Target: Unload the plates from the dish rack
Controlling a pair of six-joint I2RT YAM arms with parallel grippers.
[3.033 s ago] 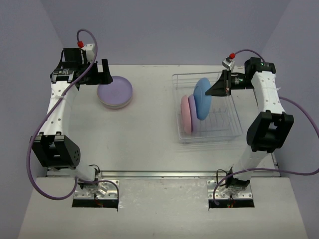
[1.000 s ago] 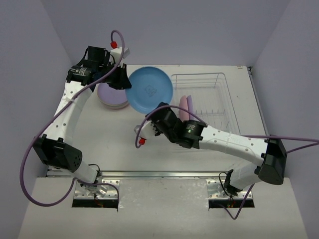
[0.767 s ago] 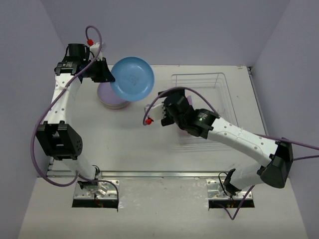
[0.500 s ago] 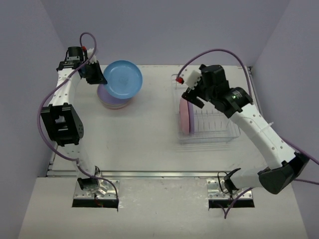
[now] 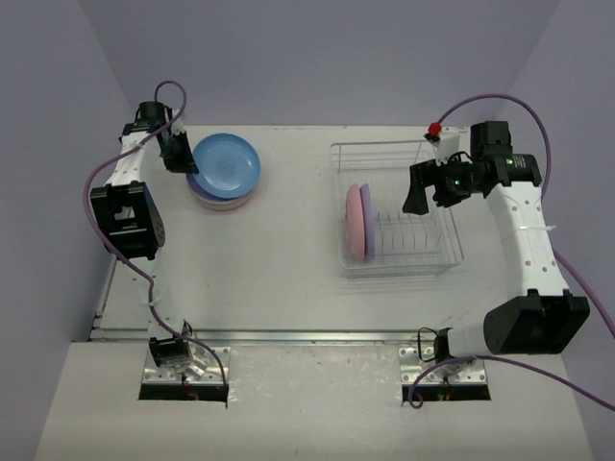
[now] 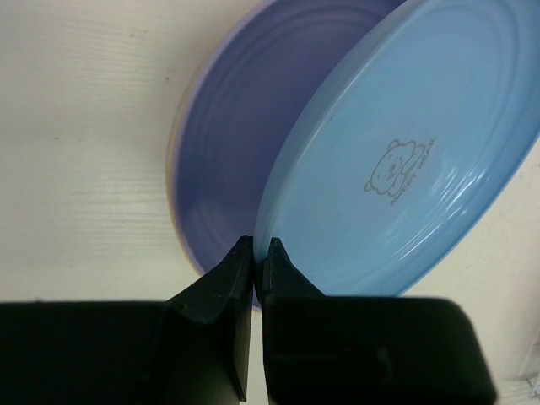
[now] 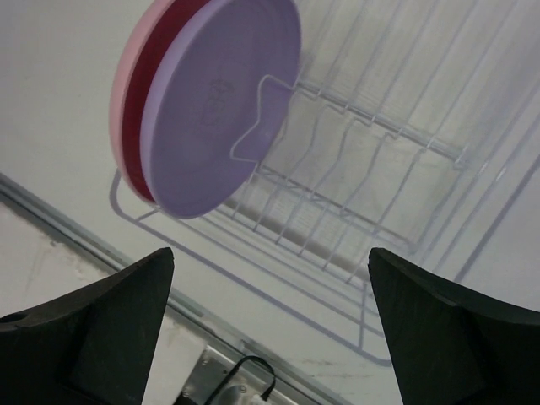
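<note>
Handover is done: the blue plate, a second ago passing between the two arms mid-table, is now hanging tilted over the stack at the upper left of the top view. The left gripper is pinching its near rim, jaws clamped tight on it; the plate is not yet lying flat. The right gripper has let go and swung back, and is hovering over the right side of the dish rack, jaws spread wide, holding nothing. A pink plate and a lilac plate are standing upright, touching, at the rack's left end. Judgement: two plates are still waiting to be unloaded.
</note>
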